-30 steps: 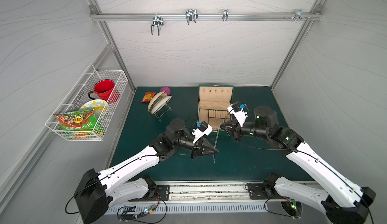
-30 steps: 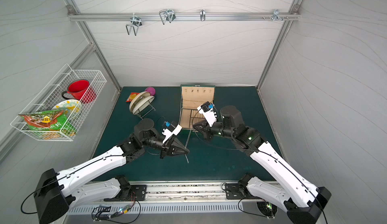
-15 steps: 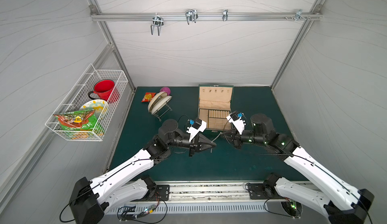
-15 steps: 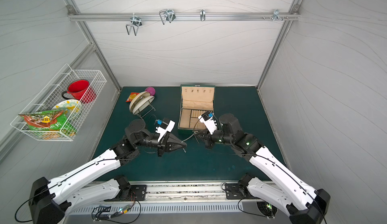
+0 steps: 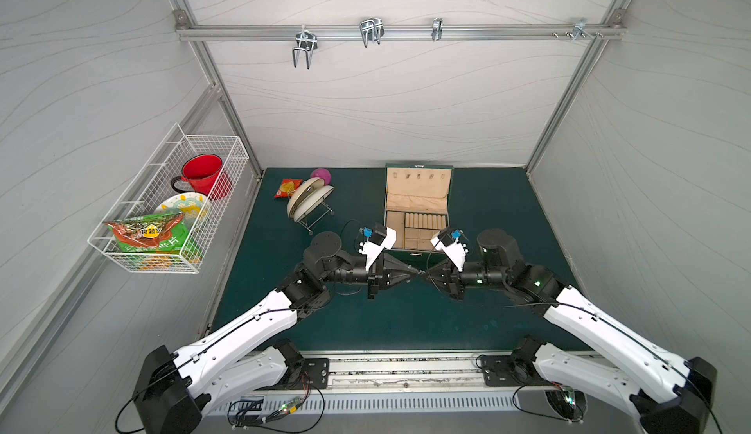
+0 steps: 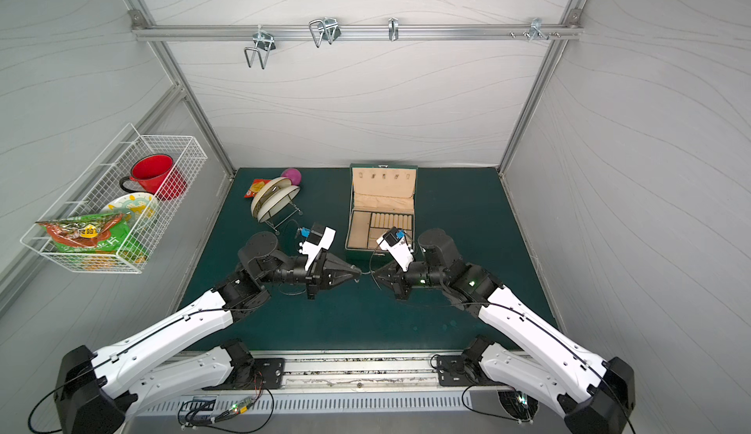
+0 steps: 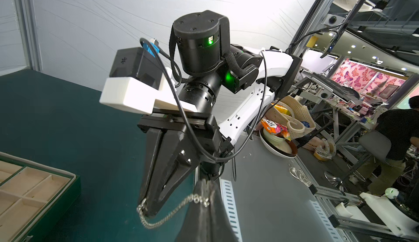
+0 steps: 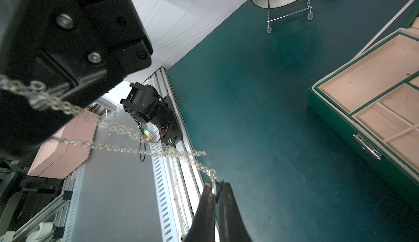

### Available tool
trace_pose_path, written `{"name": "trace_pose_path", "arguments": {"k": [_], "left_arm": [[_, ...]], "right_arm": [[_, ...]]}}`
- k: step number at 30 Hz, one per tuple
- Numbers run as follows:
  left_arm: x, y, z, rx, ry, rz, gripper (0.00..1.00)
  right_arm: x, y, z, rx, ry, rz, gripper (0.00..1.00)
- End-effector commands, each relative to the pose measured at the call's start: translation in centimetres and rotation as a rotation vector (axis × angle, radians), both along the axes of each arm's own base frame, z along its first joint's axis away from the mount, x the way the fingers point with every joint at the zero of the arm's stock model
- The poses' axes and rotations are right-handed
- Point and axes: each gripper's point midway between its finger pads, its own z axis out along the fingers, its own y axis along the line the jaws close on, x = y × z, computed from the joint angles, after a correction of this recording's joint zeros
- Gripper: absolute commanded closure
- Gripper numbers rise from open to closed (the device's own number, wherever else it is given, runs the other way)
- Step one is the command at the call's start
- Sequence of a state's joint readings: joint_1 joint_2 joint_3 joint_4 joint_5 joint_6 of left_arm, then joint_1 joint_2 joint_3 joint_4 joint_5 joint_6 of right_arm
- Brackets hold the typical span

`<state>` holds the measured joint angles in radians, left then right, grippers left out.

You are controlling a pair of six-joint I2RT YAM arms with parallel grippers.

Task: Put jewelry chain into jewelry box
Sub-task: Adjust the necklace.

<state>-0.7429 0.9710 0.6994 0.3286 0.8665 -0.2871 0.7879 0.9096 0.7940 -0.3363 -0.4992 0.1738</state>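
Jewelry chain (image 7: pixel 169 213) pinched at both ends, hung slack above bench middle. Left jaws closed on one end, right jaws closed on other. Long axis parallel to front wall of open jewelry box (image 8: pixel 340 123). Box just beyond, toward far edge. Both arms judged equally near.

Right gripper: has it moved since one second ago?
Yes. The right gripper drew back from the jewelry box, toward the front rail.

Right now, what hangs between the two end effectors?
The jewelry chain, sagging slack; the left end effector and right end effector are both shut on it. Both wrist views show it clearly.
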Motion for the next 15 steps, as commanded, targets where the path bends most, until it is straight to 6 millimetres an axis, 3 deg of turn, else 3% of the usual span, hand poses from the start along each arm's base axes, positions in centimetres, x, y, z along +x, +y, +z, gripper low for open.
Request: {"name": "trace_pose_path", "arguments": {"k": [1,8,15], "left_arm": [[0.1,0.2,1.7,-0.057,-0.039,0.009,0.99],[0.4,0.3,1.7,-0.062,-0.029,0.027,0.96],[0.8,0.5,1.4,-0.06,-0.027,0.054,1.0]], "right_arm": [[-0.2,0.7,0.8,0.044,-0.018,0.023,1.0],[-0.4,1.1,0.3,0.051,0.001,0.044,1.0],[-1.3,1.7,-0.2,0.072,0.012,0.112,1.0]]}}
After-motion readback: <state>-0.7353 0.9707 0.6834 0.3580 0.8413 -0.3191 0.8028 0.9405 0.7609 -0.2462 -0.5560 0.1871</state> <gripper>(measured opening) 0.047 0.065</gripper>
